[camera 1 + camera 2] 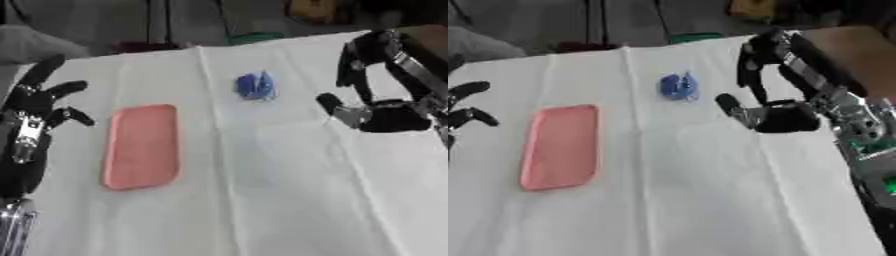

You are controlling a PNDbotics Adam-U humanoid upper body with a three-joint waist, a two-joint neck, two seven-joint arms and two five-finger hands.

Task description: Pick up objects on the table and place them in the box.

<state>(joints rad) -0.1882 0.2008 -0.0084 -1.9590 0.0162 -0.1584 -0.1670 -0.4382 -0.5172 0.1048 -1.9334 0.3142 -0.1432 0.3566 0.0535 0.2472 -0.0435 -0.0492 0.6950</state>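
The left hand (31, 117) stands at the left edge of the table, fingers up and spread apart, holding nothing; its black fingers fan out over the cloth and its silver forearm runs down to the lower left corner. Just to its right, apart from it, a flat pink object (143, 146) with rounded corners lies on the cloth, its long side running away from the robot. Farther right and farther back sits a small blue object (256, 86), rounded and crumpled in look, alone on the cloth near the middle of the table; what it is cannot be made out. To the right of it, and not touching it, the right hand (770, 117) hangs above the table with its palm low and fingers apart: one finger juts toward the blue object and others arch upward, with nothing between them. Its arm comes in from the right side. Behind the arm, at the upper right, a brown box (852, 50) shows in the right eye view.

The table (289, 200) is covered by a white cloth with long creases running front to back. Beyond its far edge the room is dim and grey, with a green shape (256, 37) and something yellow (313, 9) in the background.
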